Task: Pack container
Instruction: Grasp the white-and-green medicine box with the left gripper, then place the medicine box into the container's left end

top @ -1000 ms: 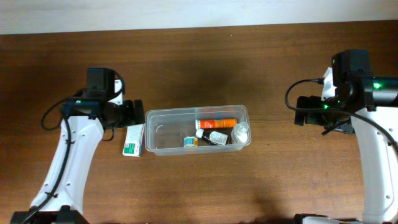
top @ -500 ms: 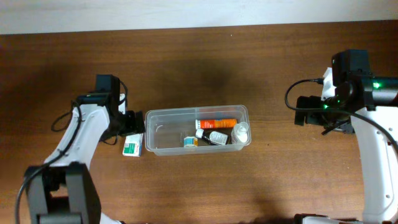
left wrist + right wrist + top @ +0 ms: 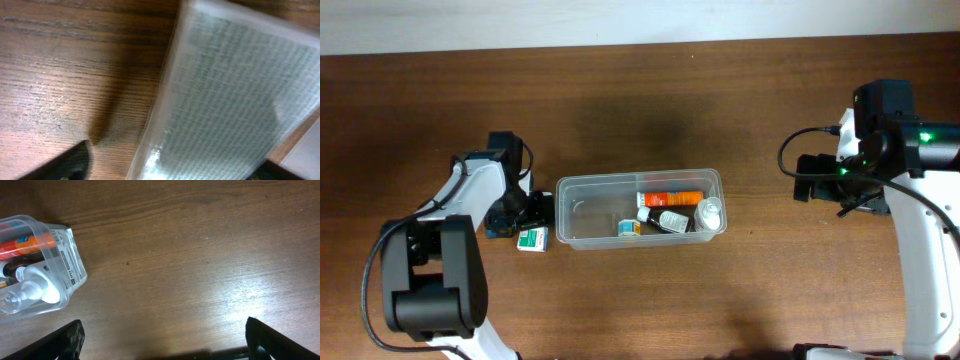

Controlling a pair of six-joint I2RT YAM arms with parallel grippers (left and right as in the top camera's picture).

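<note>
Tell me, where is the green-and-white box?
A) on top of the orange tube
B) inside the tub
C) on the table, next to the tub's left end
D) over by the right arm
C: the box lies on the table, just outside the left end of the tub.

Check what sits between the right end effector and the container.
Nothing: only bare wooden table lies between the right end effector and the container. This shows in both the overhead and right wrist views.

Carton (image 3: 240, 100) print (also the label (image 3: 70, 262) on the container (image 3: 50, 227)) is unreadable.
</note>
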